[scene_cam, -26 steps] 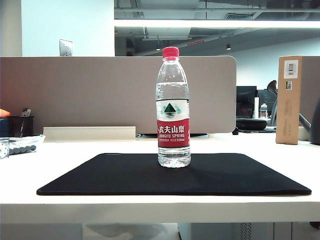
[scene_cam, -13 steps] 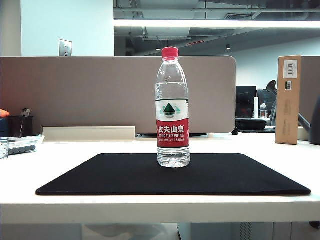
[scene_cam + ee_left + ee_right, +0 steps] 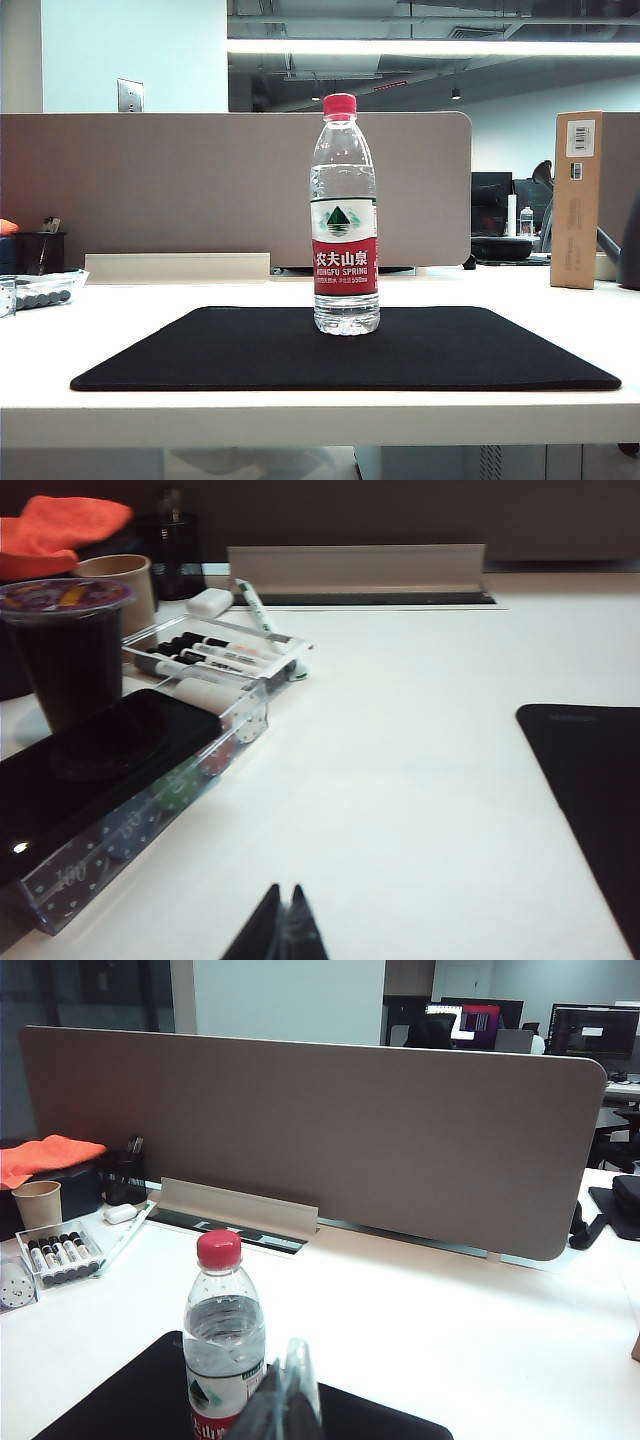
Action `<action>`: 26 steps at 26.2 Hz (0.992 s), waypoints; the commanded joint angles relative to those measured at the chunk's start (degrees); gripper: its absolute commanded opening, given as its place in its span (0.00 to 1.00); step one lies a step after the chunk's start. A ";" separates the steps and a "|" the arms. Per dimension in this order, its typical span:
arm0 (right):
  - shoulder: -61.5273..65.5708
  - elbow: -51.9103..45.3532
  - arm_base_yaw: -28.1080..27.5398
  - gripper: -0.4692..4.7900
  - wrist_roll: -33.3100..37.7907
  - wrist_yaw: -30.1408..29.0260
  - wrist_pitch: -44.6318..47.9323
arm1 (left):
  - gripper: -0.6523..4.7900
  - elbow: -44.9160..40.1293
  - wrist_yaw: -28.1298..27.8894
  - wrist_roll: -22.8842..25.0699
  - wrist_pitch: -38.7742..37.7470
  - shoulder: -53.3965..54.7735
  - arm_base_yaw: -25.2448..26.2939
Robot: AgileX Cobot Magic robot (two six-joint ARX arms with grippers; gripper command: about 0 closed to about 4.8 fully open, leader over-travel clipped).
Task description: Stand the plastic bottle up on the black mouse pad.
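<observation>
Two pincers are showing only in their own wrist views; neither is appearing in the exterior view. The right gripper (image 3: 285, 1395) is hanging with its fingertips pressed together on nothing, and the plastic bottle (image 3: 224, 1345) is standing just beside and slightly beyond it, red cap up, free of the fingers. Under that gripper the black mouse pad (image 3: 370, 1422) is lying flat on the white table (image 3: 480, 1340), and well beyond it a long grey-brown partition (image 3: 330, 1130) is crossing the desk, with office monitors (image 3: 590, 1032) glowing far behind.

From the exterior view the plastic bottle (image 3: 345, 215) is standing upright near the middle of the black mouse pad (image 3: 345, 350), which is lying square on the white table (image 3: 150, 300). A tall cardboard box (image 3: 578, 200) is standing at the far right of the table, and ceiling strip lights are running across the room above.

Closed and empty too, the left gripper (image 3: 283, 930) is hovering low over bare table. Off to one side of it a corner of the black mouse pad (image 3: 590, 800) is showing; off to the other side a clear tray of markers (image 3: 215, 660), a dark cup (image 3: 68, 645) and a paper cup (image 3: 120, 580) are crowding the desk edge, with an orange cloth (image 3: 60, 525) beyond.
</observation>
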 commanded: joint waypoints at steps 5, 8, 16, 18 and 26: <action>-3.85 -3.41 0.04 0.08 -0.11 3.65 -1.60 | 0.11 0.26 0.22 -0.17 0.28 0.04 -0.77; -4.39 -3.41 0.04 0.08 -0.13 3.61 -5.38 | 0.11 0.26 0.20 -0.17 0.28 0.04 -0.74; -4.42 -3.41 0.09 0.08 -0.11 3.43 -15.26 | 0.11 0.26 0.22 -0.17 0.28 0.04 -0.74; -4.39 -3.41 0.07 0.08 -0.11 3.63 -16.37 | 0.11 0.26 0.22 -0.17 0.28 0.04 -0.74; -4.39 -3.41 0.07 0.08 -0.11 3.61 -17.88 | 0.11 0.26 0.22 -0.17 0.28 0.04 -0.72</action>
